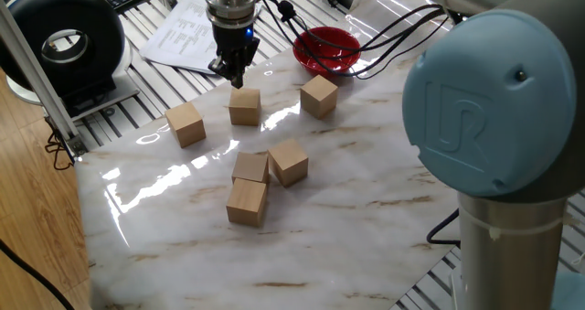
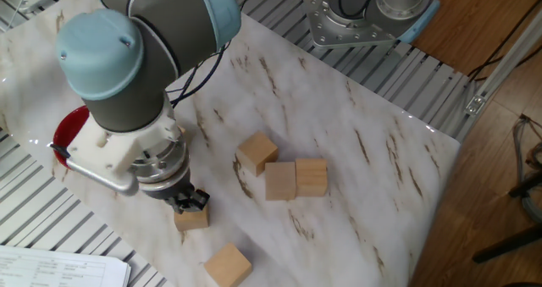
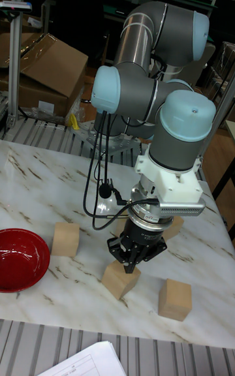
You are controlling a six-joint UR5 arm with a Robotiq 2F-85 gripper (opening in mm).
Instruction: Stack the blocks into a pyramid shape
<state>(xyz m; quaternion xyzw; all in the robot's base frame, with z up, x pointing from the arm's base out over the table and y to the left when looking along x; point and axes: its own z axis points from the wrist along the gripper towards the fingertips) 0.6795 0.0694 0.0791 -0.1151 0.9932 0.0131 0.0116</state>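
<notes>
Several light-tan wooden blocks lie apart on the marble table (image 1: pixel 366 191). My gripper (image 1: pixel 234 72) hangs tip-down just over the back-middle block (image 1: pixel 244 106), its fingers drawn together with nothing between them. The other fixed view has the gripper (image 2: pixel 190 203) right at the top of that block (image 2: pixel 193 218). In the tall view the gripper (image 3: pixel 130 262) touches or nearly touches the tilted block (image 3: pixel 119 279). Other blocks (image 1: pixel 319 96) sit at the left (image 1: pixel 186 123) and by the bowl. Three blocks cluster mid-table (image 1: pixel 288 162), (image 1: pixel 249 168), (image 1: pixel 247 201).
A red bowl (image 1: pixel 325 49) sits at the back of the table with cables over it. Papers (image 1: pixel 192 31) and a black round device (image 1: pixel 64 40) lie off the marble to the left. The arm's large joint (image 1: pixel 494 90) blocks the right foreground.
</notes>
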